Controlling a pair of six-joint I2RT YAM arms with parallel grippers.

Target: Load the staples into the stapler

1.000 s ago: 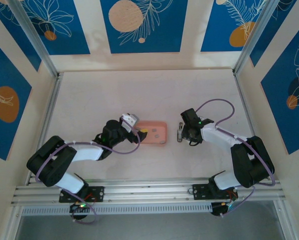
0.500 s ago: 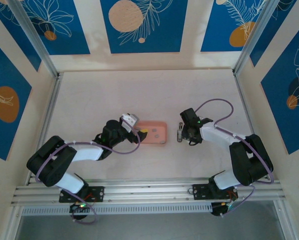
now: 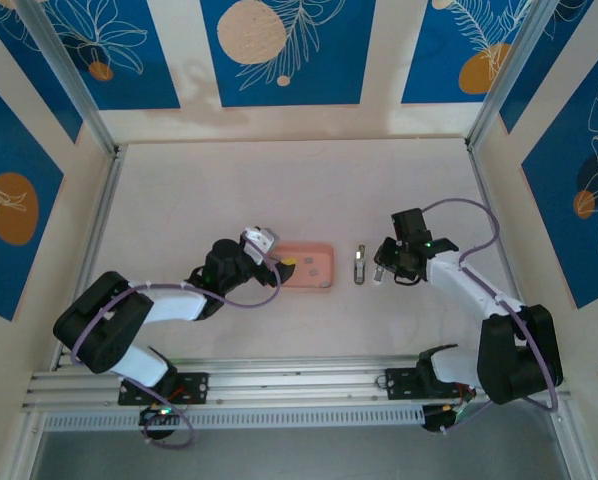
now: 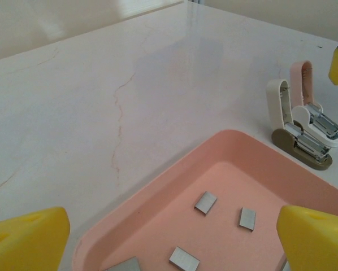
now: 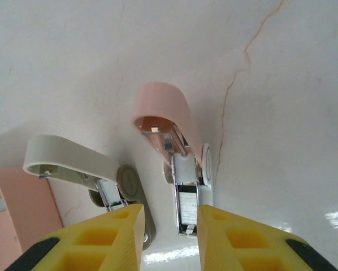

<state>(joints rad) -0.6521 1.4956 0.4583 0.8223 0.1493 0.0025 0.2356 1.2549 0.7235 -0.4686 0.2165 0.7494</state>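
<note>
Pale worktop (image 3: 229, 190): stapler (image 3: 359, 265) stands open just ahead of right pincer (image 5: 170, 220), whose jaws are slightly apart and empty. Staples (image 4: 206, 201) lie in tray (image 4: 157, 186) beneath left pincer (image 4: 169, 240), jaws wide apart. Loading not yet begun.

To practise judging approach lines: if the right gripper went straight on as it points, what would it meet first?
Probably the open stapler with the pink plastic top, its metal magazine ahead of the right gripper; depth is unclear.
</note>
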